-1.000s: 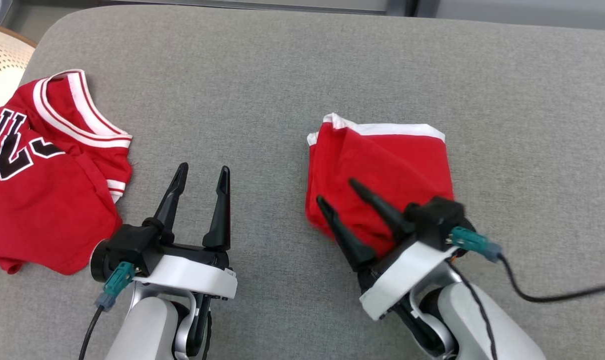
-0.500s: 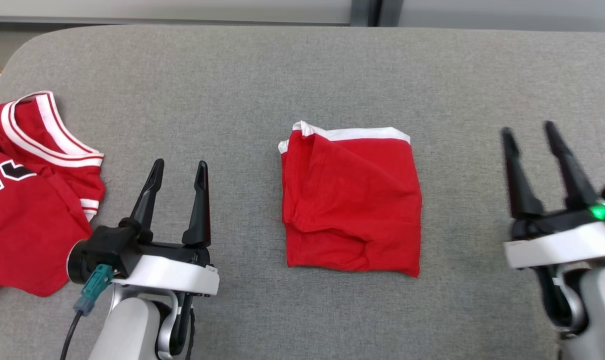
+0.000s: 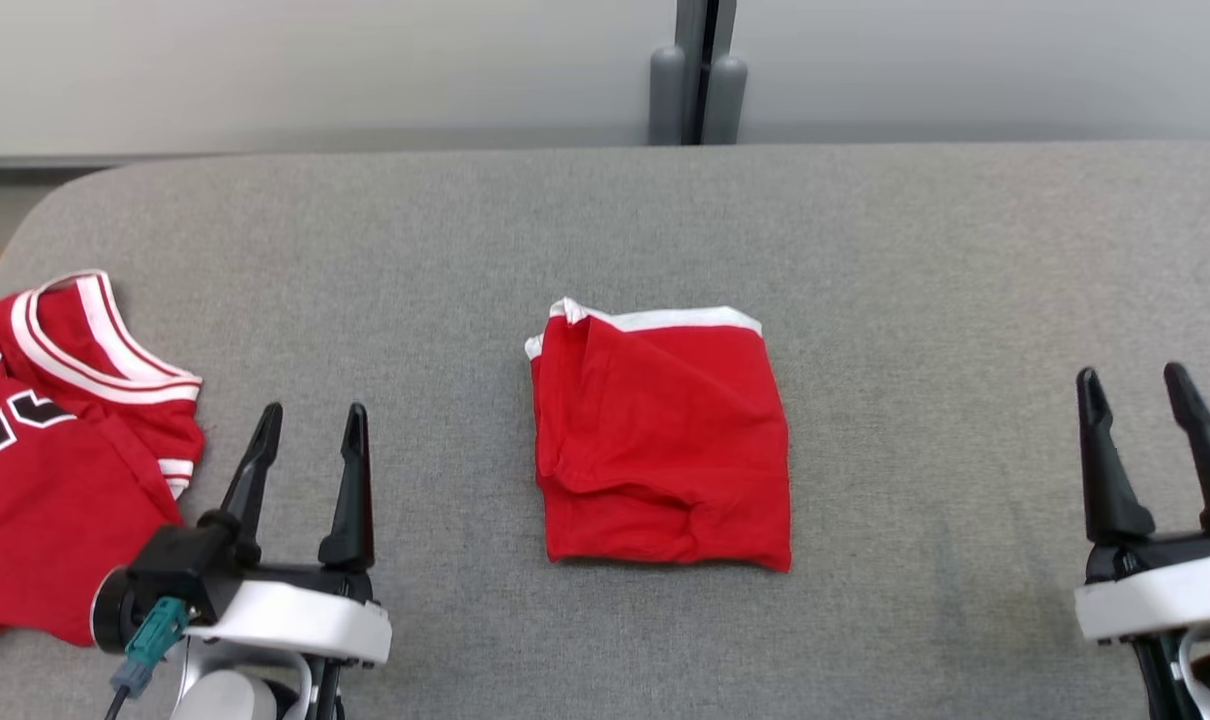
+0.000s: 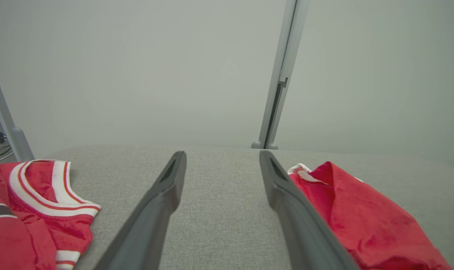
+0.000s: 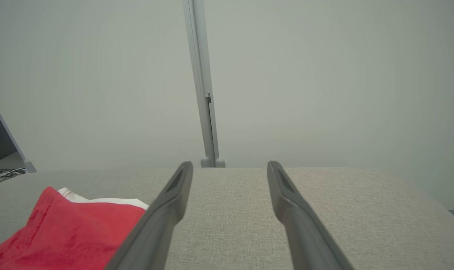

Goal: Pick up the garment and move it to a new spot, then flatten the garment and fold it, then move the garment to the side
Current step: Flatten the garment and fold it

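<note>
My left hand [image 3: 312,412] and right hand [image 3: 1131,372] are hanging open; garment [image 3: 660,440] is looking soft, floppy, so I'm eyeing its near edge.
</note>
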### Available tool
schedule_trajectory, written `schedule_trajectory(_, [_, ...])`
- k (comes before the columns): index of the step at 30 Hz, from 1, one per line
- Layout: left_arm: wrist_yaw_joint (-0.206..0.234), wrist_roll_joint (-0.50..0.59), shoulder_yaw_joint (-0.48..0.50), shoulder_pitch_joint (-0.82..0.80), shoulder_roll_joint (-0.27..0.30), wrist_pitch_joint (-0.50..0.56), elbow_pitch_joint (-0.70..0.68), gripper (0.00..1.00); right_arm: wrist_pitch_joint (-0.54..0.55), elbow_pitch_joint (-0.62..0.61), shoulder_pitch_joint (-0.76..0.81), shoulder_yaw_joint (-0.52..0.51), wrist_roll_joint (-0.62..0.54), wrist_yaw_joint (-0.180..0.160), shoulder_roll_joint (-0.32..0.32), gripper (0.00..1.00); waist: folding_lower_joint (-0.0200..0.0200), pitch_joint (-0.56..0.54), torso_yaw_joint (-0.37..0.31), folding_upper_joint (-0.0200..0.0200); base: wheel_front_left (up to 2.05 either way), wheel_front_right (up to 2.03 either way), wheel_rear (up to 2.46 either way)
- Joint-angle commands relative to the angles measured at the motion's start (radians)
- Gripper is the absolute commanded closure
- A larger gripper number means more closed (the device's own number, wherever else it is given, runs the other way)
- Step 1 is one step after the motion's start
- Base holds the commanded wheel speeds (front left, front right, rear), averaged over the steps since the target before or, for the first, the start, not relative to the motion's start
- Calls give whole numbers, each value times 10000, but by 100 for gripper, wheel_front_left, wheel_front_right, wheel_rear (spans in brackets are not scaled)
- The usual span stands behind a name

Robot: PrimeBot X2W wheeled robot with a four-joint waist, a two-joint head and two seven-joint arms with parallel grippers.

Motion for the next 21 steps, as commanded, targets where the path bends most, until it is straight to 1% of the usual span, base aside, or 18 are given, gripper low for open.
schedule_trajectory(1, [-39,-68,47,264,106,48,-21,0,116,-104,285,-8,-66,-4,31,0,0,-442,-134,0,0,0,0])
schedule_trajectory(6, [-34,-177,71,854,296,277,-178,0,304,-212,916,27,-46,-4,95,0,0,-1021,-225,0,0,0,0])
schedule_trajectory(11, [22,-246,71,1320,434,473,-437,0,489,-399,1385,-104,12,-4,259,0,0,-1360,-267,0,0,0,0])
schedule_trajectory(21, [173,-288,-23,1649,517,713,-733,0,715,-491,1718,-312,-4,-4,420,0,0,-1561,-247,0,0,0,0])
